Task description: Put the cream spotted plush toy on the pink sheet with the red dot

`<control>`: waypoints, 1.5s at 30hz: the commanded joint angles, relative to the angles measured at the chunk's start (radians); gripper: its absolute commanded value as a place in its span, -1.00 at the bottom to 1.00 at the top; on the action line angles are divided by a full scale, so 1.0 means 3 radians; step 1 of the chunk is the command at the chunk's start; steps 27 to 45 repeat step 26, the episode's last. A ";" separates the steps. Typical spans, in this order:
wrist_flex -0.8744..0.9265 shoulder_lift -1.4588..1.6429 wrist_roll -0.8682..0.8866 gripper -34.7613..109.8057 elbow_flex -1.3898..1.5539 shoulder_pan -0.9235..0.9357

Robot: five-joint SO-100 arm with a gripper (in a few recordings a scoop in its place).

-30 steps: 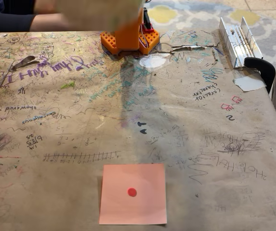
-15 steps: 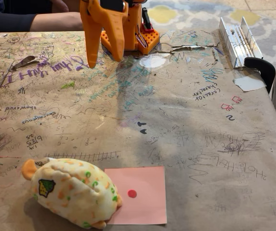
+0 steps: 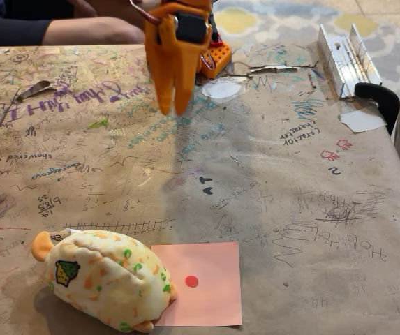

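- Scribbled brown paper covers the bench [image 3: 290,230].
- Left of the pink sheet [image 3: 206,283], overlapping its edge, we see the plush toy [image 3: 105,279].
- It looks soft and light; we would pinch its rounded middle.
- Our tool [image 3: 174,105], well apart from the pink sheet, looks clenched and empty.

Home: patterned rug [image 3: 283,21], scribbled table [image 3: 269,174]

Plush toy [image 3: 105,279] at desk [image 3: 290,209] front, overlapping left edge of sheet [image 3: 210,283]; gripper [image 3: 174,108] far behind.
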 commanded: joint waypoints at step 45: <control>0.0143 0.0394 0.0348 -0.52 0.0148 -0.0051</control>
